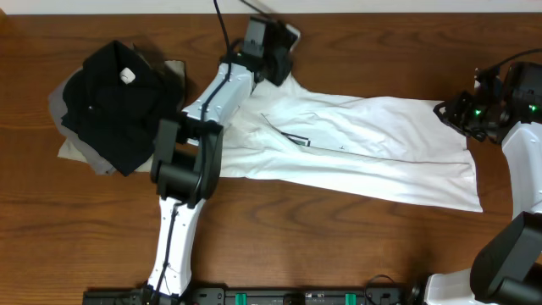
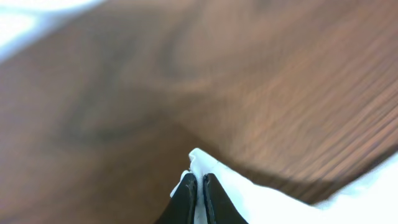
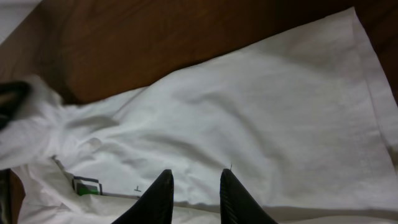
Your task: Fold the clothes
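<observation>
A wooden table [image 1: 339,246] seen from above, with a white T-shirt [image 1: 364,144] laid across its middle and a robot arm on either side of it.

Well to the left of the T-shirt sits a folded black garment [image 1: 114,102] with a small white tag [image 1: 127,76] on top (no writing on it can be read). A grey garment [image 1: 80,148] pokes out from beneath it.

The T-shirt lies as a long band. Its long axis runs left to right across the table, sloping slightly toward the near edge on the right. The narrower, rumpled end points left and the straight stitched hem points right. Near its left end is a small green-and-grey print [image 3: 87,185] with tiny grey lettering beside it, too small to make out.

At the T-shirt's far left corner, the left gripper [image 2: 200,183] has its jaws pressed together on a peak of the white cloth, pinching it just above the wood.

At the T-shirt's right end, beside the upper corner of the hem, is the right gripper [image 3: 194,186]. Its two black fingers stand a little apart with nothing between them, and the shirt's cloth shows through the gap.
</observation>
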Robot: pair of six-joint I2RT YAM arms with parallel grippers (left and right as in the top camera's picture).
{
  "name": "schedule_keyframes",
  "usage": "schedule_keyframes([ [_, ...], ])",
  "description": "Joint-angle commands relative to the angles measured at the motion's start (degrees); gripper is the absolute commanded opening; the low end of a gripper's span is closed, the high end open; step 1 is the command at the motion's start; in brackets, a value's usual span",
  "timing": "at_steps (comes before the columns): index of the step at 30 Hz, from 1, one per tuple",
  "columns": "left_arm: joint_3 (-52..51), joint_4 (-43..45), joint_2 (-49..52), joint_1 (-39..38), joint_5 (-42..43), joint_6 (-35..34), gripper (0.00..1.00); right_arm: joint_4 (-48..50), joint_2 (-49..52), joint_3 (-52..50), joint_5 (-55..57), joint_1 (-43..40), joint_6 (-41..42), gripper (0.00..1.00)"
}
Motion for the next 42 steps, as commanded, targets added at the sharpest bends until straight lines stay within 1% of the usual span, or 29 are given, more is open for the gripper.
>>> schedule_keyframes([
  [1, 3.69, 0.39, -8.26, -0.72, 0.52, 0.15, 0.06, -0.26, 0.61, 0.04, 0.17, 0.9, -0.13, 0.24],
  [4, 3.69, -0.7, -10.19, -1.46, 0.55, 0.15, 0.06, -0.26, 0.61, 0.04, 0.15, 0.94, -0.13, 0.23],
  [8, 3.69, -4.42, -10.99, -3.19, 0.55, 0.15, 0.06, -0.28, 0.61, 0.04, 0.15, 0.94, -0.13, 0.23],
  [21, 3.65, -22.38, -10.97, -8.17, 0.46, 0.13, 0.06, -0.39, 0.61, 0.04, 0.17, 0.94, -0.15, 0.23],
  [24, 3.65, -26.23, -10.97, -8.76, -1.14, 0.13, 0.06, -0.26, 0.61, 0.04, 0.17, 0.94, -0.15, 0.24],
  [26, 3.58, -28.11, -10.97, -9.03, -2.78, 0.13, 0.15, -0.2, 0.61, 0.04, 0.17, 0.94, -0.15, 0.24],
  [27, 3.58, -29.2, -10.97, -9.14, -3.19, 0.13, 0.17, -0.17, 0.61, 0.04, 0.17, 0.94, -0.15, 0.24],
  [28, 3.58, -30.08, -10.97, -9.14, -3.19, 0.13, 0.22, -0.17, 0.61, 0.04, 0.2, 0.94, -0.15, 0.24],
  [30, 3.58, -32.06, -10.97, -9.18, -3.58, 0.15, 0.45, -0.15, 0.61, 0.04, 0.2, 0.94, -0.15, 0.24],
  [31, 3.61, -32.59, -10.97, -9.18, -5.25, 0.15, 0.51, -0.15, 0.61, 0.04, 0.2, 0.94, -0.15, 0.24],
  [33, 3.61, -31.91, -10.97, -9.07, -11.21, 0.13, 0.53, -0.15, 0.61, 0.04, 0.2, 0.94, -0.15, 0.24],
  [34, 3.61, -30.6, -10.97, -8.85, -14.8, 0.13, 0.59, -0.11, 0.61, 0.04, 0.2, 0.94, -0.15, 0.24],
  [35, 3.61, -29.11, -10.97, -8.55, -16.85, 0.15, 0.62, 0.0, 0.61, 0.04, 0.2, 0.94, -0.15, 0.24],
  [36, 3.58, -27.43, -10.91, -8.09, -17.38, 0.17, 0.62, 0.04, 0.61, 0.04, 0.2, 0.94, -0.15, 0.24],
  [40, 3.58, -22.36, -8.61, -5.22, -13.79, 0.22, 0.62, 0.02, 0.61, 0.04, 0.2, 0.94, -0.15, 0.24],
  [42, 3.58, -21.0, -6.14, -3.54, -10.05, 0.42, 0.61, 0.04, 0.61, 0.04, 0.2, 0.94, -0.15, 0.25],
])
